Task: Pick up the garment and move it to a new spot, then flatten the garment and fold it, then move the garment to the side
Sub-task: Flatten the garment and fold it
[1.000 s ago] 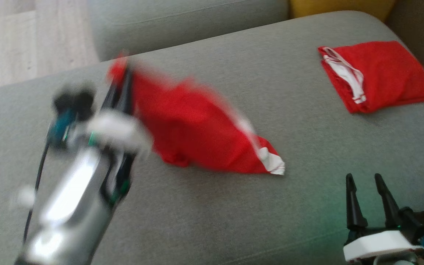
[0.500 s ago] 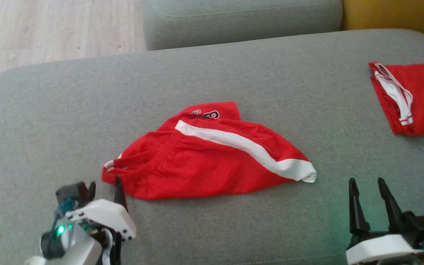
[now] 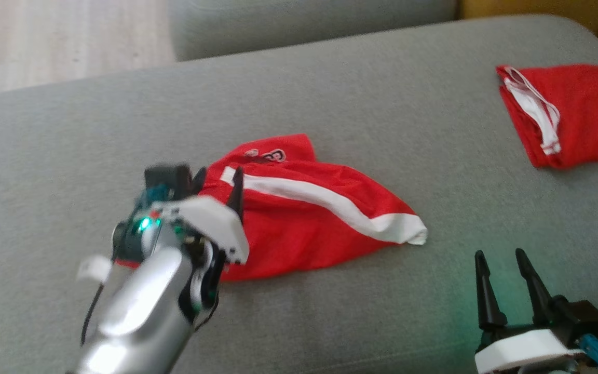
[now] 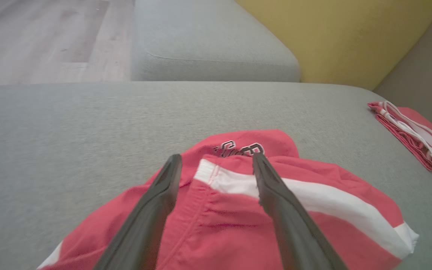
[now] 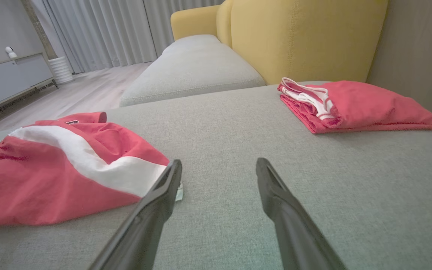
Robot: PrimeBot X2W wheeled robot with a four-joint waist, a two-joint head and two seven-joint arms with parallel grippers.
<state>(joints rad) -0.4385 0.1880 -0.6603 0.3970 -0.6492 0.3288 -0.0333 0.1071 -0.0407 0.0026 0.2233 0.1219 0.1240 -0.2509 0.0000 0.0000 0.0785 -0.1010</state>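
Grey sofa seat (image 3: 330,78) carried one crumpled red jersey (image 3: 304,228), long axis left to right; left gripper (image 3: 219,176), jaws spread and empty, hovered above the jersey's left end, nearer than right gripper (image 3: 500,254), also open, beyond its right tip.

The right gripper (image 5: 219,163) hangs, fingers spread, above the grey cushion (image 5: 238,120). The garment (image 5: 51,183) lies crumpled close on its left; a folded red cloth (image 5: 366,107) lies farther ahead, to the right.
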